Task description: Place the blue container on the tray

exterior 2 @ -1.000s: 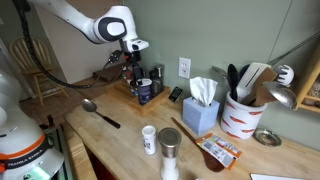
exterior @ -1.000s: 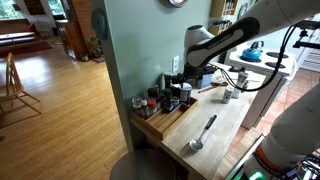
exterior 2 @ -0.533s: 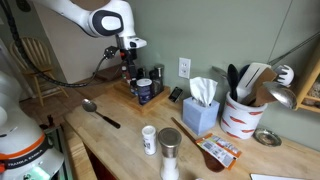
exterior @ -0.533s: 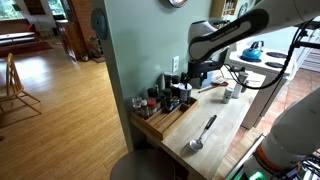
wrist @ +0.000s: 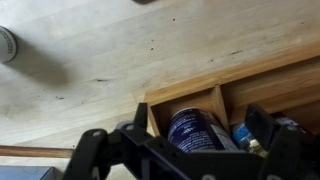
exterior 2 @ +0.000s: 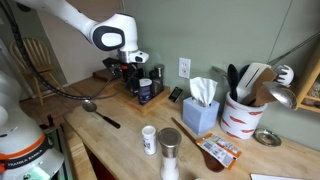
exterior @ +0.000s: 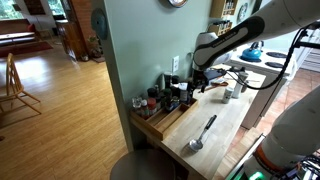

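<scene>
The tray (exterior: 160,125) is long light wood and lies by the wall; it also shows in the other exterior view (exterior 2: 124,88) and the wrist view (wrist: 190,90). Dark spice jars (exterior: 150,100) stand in it. A container (exterior 2: 148,139), small, pale and whitish, stands upright on the counter's front part, well apart from the tray. My gripper (exterior 2: 130,68) hangs over one end of the tray, open and empty. In the wrist view its fingers (wrist: 180,145) straddle a dark blue printed can (wrist: 195,130) in a tray compartment without touching it.
A metal spoon (exterior 2: 100,112) lies on the counter near the tray. A shaker (exterior 2: 170,158) stands beside the pale container. A tissue box (exterior 2: 202,108), a red-and-white utensil crock (exterior 2: 243,115) and a wall socket (exterior 2: 185,68) are further along.
The arm has swung slightly and the gripper has sunk a little towards the tray's end. The gripper stays open; nothing on the counter has moved.
</scene>
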Robot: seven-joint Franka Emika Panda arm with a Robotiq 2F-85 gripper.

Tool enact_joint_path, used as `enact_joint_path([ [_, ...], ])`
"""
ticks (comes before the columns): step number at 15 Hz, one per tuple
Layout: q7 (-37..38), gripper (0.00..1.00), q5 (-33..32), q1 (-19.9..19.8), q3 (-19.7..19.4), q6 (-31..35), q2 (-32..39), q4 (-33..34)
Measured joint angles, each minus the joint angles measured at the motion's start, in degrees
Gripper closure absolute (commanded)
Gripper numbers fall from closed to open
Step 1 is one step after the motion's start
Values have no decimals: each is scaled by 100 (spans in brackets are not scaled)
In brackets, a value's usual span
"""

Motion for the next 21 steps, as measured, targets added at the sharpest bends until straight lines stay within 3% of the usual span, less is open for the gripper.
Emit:
enact_joint_path([
  [6, -972, 71, 210, 20, -218, 1312, 176, -490],
  [10, -1441, 99, 530, 153, -247, 1836, 380, -591],
  [15, -1992, 100, 1164, 352, -274, 2401, 540, -609],
  [21, -2522, 100, 1690, 454, -383, 2598, 562, -714],
])
